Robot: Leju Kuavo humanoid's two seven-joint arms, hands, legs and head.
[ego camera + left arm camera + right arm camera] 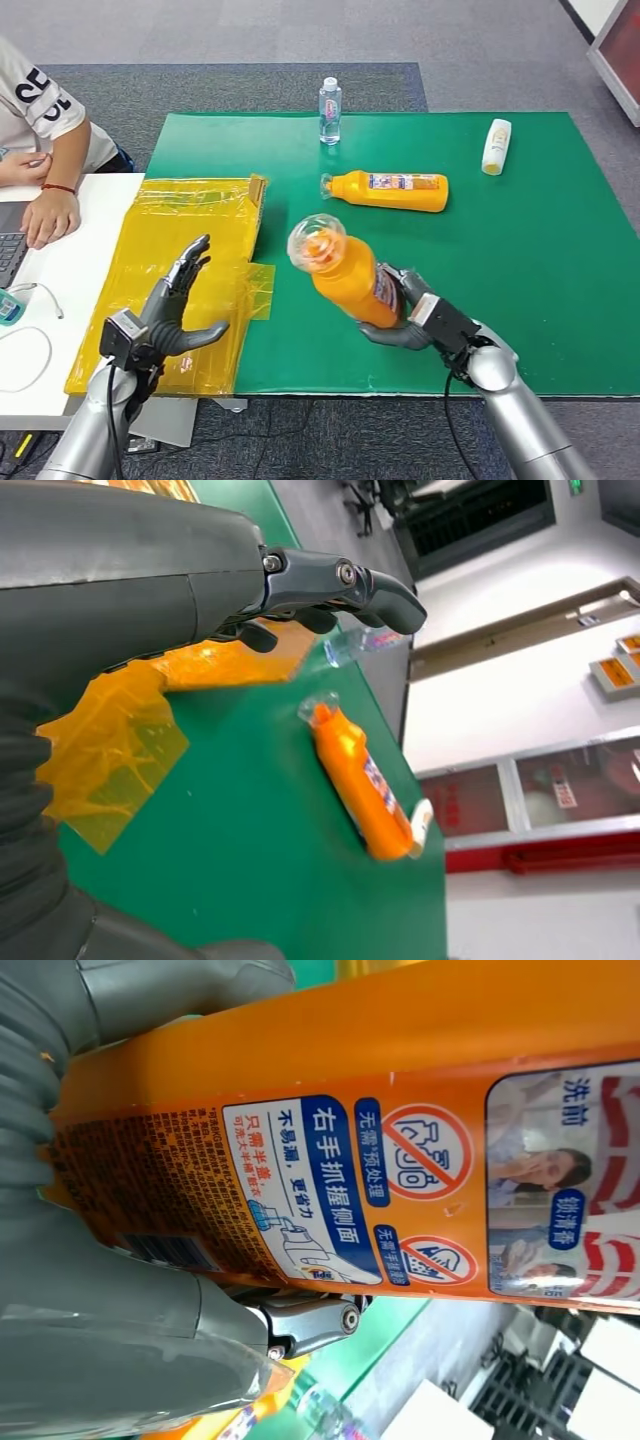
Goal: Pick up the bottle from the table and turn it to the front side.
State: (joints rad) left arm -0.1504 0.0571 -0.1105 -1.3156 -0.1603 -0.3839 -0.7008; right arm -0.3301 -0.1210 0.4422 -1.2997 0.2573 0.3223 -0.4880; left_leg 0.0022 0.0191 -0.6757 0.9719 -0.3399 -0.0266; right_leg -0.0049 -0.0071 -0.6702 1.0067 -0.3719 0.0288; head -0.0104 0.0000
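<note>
Two orange bottles in head view: one lies flat on the green desk (528, 250) toward the far side (389, 190); the other, the held bottle (349, 275), is lifted off the desk near centre, clear cap tilted up-left, base in the right hand (411, 315). Fingers wrap the lower body w/ thumb under. Left hand (175, 310) hovers over the yellow bag (189, 240) at left, fingers spread, holding nothing. Also a small water bottle (330, 110) at far edge, white bottle (496, 146) far right, a person's arm (53, 200) far left.

Left wrist view: left hand fingers (362, 585) extended, apart, nothing in them; lying bottle (362, 785) on the green mat beyond.

Right wrist view: held bottle's label (377, 1190) w/ instruction panel and barcode faces the cam; thumb (151, 1350) pressed against the body, grip firm.

Judgement: step is the turn. Best to roll the wrist slowly about the bottle's long axis, keep squeeze steady near base, since cap end is heavy and may droop; stop when front label faces out.
</note>
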